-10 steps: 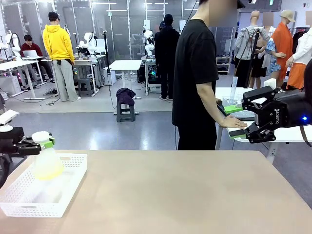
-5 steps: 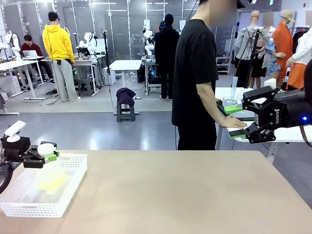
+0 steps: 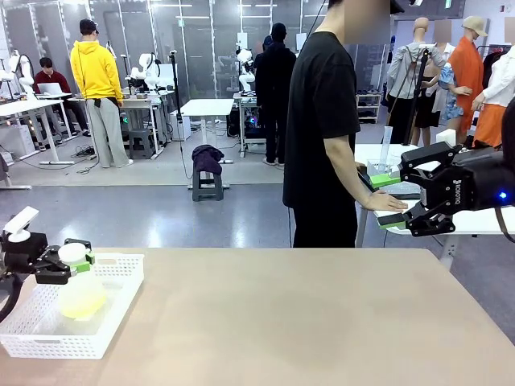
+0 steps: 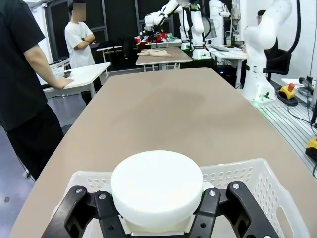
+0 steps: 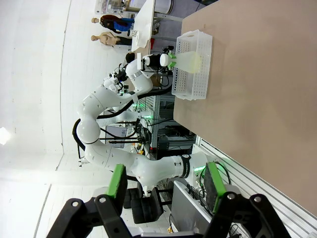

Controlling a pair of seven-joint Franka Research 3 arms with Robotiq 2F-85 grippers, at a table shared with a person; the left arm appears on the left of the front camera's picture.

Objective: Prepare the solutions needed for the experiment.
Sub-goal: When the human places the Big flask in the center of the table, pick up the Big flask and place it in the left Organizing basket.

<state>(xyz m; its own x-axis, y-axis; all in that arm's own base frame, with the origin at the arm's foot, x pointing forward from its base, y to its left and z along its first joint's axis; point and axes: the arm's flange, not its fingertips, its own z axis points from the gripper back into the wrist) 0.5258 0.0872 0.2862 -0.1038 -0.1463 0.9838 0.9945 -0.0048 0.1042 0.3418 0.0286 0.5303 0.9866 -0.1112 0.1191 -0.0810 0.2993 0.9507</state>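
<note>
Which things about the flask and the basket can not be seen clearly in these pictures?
- Front view: whether the flask touches the basket floor; any gap under its base is hard to make out.
- Left wrist view: the liquid; the white cap covers it.
- Right wrist view: the flask is too small for detail.

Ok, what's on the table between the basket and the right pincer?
Nothing: in the front view bare tabletop runs from the white basket toward the right pincer, which hangs open.

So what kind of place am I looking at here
Most likely a robotics lab: other white robot arms stand at workbenches behind the person, on an open floor with glass partitions.
</note>
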